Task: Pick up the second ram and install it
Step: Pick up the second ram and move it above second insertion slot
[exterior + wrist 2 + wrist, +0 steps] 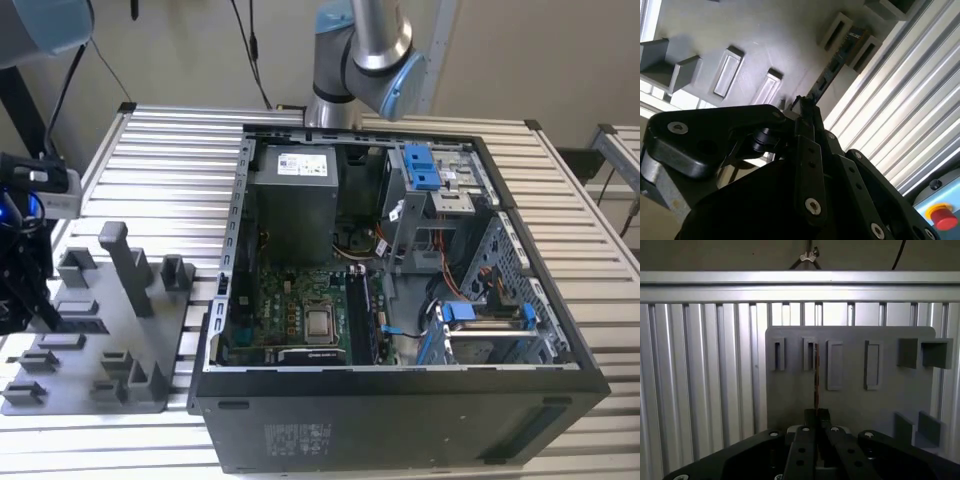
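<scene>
The second ram (pixel 816 375) is a thin dark strip seen edge-on, running from my fingertips to a narrow slot of the grey holder plate (pixel 850 405). In the second wrist view the ram (pixel 836 59) shows its flat side with chips, its far end between two slot blocks. My gripper (pixel 816 414) is shut on the ram's near end, and the same grip shows in the second wrist view (pixel 805 107). I cannot tell whether the far end still sits in the slot. In the exterior view my gripper (pixel 28 290) hangs over the holder plate (pixel 90 350) at the exterior view's left.
An open computer case (pixel 400 290) lies at the middle of the slatted metal table (pixel 170 150), with its motherboard (pixel 290 310), power supply (pixel 295 205) and blue drive clips (pixel 420 165) exposed. The arm's base (pixel 355 50) stands behind the case. A red button (pixel 944 216) sits at the table's edge.
</scene>
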### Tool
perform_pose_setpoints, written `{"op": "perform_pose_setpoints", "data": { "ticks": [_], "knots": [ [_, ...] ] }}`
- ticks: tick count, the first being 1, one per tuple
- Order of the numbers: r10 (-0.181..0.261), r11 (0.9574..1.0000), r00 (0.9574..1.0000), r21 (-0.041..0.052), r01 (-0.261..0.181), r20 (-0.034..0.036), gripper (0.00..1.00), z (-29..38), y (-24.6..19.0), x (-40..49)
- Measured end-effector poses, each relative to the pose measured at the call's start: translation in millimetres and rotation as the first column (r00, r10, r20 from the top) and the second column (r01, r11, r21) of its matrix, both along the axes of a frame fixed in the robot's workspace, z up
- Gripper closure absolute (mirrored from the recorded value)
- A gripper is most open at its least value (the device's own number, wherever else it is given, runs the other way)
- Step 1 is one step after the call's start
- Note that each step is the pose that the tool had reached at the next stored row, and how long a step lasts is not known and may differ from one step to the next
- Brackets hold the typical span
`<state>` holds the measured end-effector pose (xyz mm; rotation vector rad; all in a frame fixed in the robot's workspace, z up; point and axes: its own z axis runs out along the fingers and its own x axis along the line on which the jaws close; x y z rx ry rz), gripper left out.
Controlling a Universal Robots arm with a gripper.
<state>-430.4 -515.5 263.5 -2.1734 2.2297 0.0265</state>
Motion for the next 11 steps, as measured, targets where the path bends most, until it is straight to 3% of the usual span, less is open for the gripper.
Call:
{"op": "perform_pose_setpoints", "data": {
  "ticks": [4, 11],
  "knots": [
    [-0.001, 1.0000, 1.0000, 0.0000, 0.001, 0.0006, 0.86, 6.5, 0.0, -0.5],
    [-0.001, 1.0000, 1.0000, 0.0000, 0.001, 0.0035, 0.86, 23.7, 0.0, -1.6]
  ]
}}
